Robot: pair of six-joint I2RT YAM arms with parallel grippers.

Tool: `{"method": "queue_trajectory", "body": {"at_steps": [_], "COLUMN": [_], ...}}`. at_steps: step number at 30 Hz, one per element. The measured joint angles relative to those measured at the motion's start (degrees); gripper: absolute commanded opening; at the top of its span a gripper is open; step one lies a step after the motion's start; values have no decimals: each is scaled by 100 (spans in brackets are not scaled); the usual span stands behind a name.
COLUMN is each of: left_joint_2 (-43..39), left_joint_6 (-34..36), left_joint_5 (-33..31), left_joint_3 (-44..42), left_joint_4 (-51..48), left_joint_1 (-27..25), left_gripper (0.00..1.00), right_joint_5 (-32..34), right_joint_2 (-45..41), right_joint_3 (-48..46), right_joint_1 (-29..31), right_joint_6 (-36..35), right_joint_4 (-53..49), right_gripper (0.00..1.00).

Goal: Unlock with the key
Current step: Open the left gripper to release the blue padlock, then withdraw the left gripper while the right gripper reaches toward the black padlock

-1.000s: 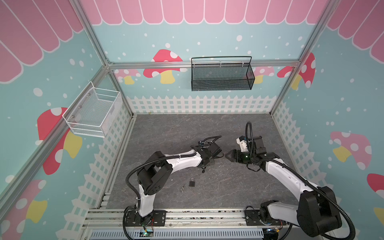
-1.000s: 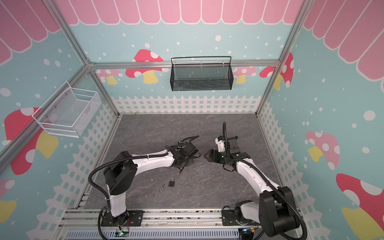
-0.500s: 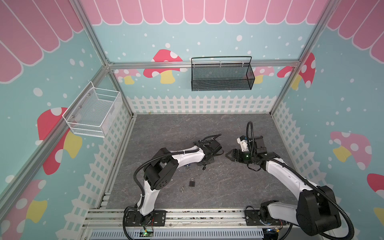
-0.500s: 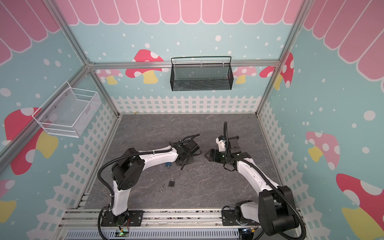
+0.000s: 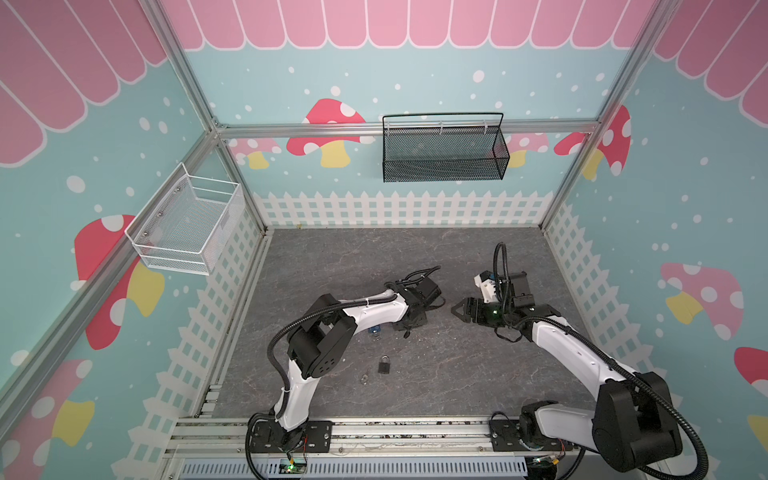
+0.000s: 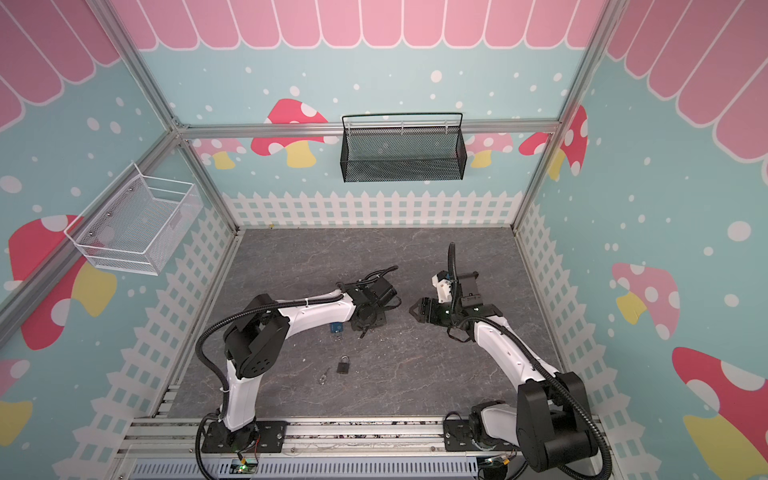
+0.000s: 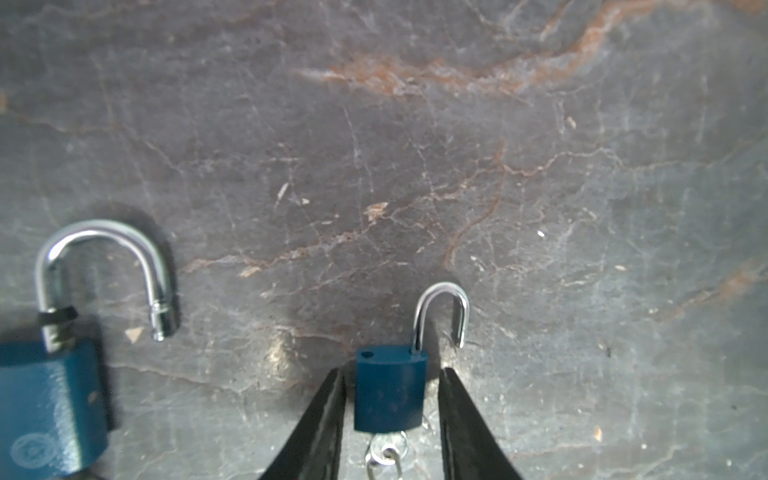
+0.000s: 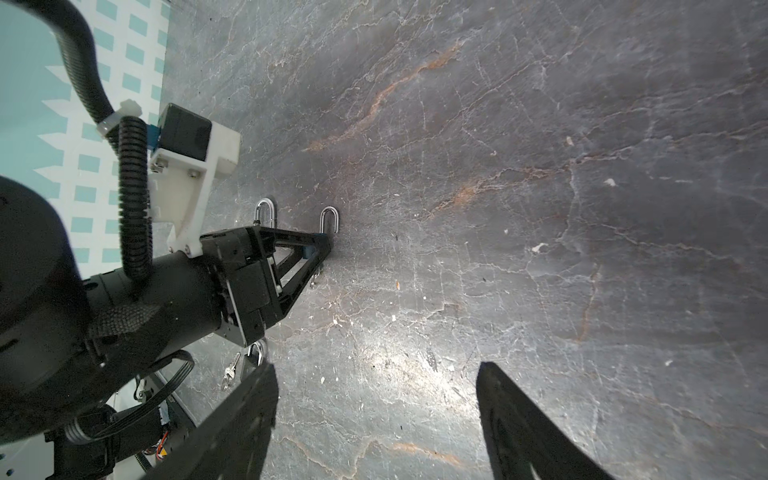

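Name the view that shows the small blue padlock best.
Left wrist view: the small blue padlock sits close inside the left gripper, shackle open, key inserted. The right wrist view shows only its shackle beyond the gripper; in both top views the gripper hides it.

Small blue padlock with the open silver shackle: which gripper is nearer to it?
Left. The left gripper straddles the small blue padlock, one finger on each side, not touching. The right gripper hangs open, well apart from it.

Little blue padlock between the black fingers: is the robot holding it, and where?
No, nothing is held. The left gripper straddles the small blue padlock, gaps on both sides. The right gripper is open, empty.
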Motion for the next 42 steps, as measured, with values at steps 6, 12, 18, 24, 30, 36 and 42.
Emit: {"method": "queue_trajectory", "body": {"at_steps": [6,12,18,24,30,36,42], "left_joint_2": [-138,-1121,-2367,-3536,-4793,-5694,-6645], "left_joint_6": [11,11,42,240,538,866,1106], "left_joint_5": [33,20,-81,-107,-24,238,435], "left_joint_3": [-61,-341,-870,-1657,-2490,-3180,-3711], "left_joint_4": [-15,-4,269,505,699,697,415], "left_joint_1": [35,42,59,208,483,815,1099], "left_gripper": [44,47,53,64,66,66,66], "right_joint_5": [2,-17,-109,-24,339,715,1062], "right_joint_2": [-138,-323,-260,-96,164,330,743], "right_joint_3": [0,0,90,232,400,573,964], "right_joint_1": [0,0,13,372,1329,2151,2983], "right_joint_6": [-46,-72,-72,13,293,695,1097], "right_joint_4": [-42,-52,-129,-136,-181,-212,-291], "right_gripper": [78,78,78,77,76,75,74]}}
